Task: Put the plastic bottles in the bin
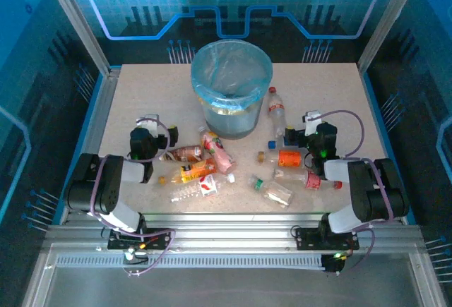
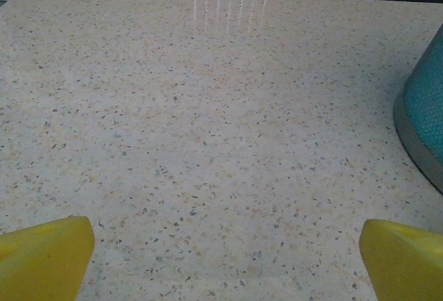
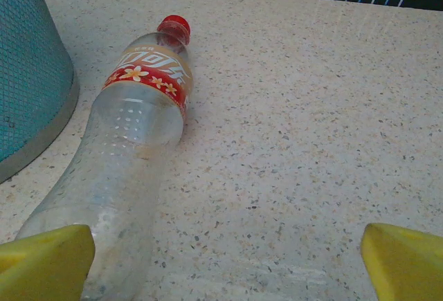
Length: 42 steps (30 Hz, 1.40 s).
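speckled bench (image 1: 134, 88) holds the bin (image 1: 232, 81) far centre with plastic bottles (image 1: 198, 171) strewn near it; both jaws spread wide, empty, the right pair framing a red-capped bottle (image 3: 131, 135) lying just right of the bin, likely lined up for pickup.

Top view: strong blue cast from the lit backdrop, table (image 1: 141, 95) evenly bright, shadows soft and short, detail slightly mushy. 2 wrist views: bright, neutral colour, sharp mid-frame. Striped glare on far tabletop, yellow fingertips (image 2: 41, 263) blurred in bottom corners, bottle (image 3: 131, 142) throws faint shadow right.
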### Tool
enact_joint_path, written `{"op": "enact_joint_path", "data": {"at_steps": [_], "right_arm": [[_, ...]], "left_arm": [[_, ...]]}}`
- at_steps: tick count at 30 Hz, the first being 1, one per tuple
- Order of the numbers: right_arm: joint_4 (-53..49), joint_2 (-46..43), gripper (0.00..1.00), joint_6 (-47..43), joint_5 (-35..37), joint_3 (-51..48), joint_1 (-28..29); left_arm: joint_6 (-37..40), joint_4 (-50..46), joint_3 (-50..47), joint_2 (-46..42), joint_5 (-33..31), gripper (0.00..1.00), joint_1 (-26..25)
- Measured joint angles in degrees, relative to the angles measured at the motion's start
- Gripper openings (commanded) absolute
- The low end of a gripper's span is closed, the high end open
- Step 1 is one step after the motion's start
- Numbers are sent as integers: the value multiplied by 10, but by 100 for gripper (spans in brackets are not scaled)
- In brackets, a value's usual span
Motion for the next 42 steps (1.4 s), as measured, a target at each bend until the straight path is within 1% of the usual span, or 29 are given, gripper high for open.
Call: {"op": "enact_joint_path", "data": {"at_steps": [37, 39, 42], "right_arm": [[-2, 0, 100, 0, -2, 1, -1], [-24, -1, 100, 0, -2, 10, -2], [-128, -21, 98, 2, -2, 61, -2]], "left_arm": [[0, -1, 0, -2, -1, 99, 0], [-1, -15, 0, -18, -3, 99, 0], [-2, -70, 0, -100, -10, 98, 0]]}}
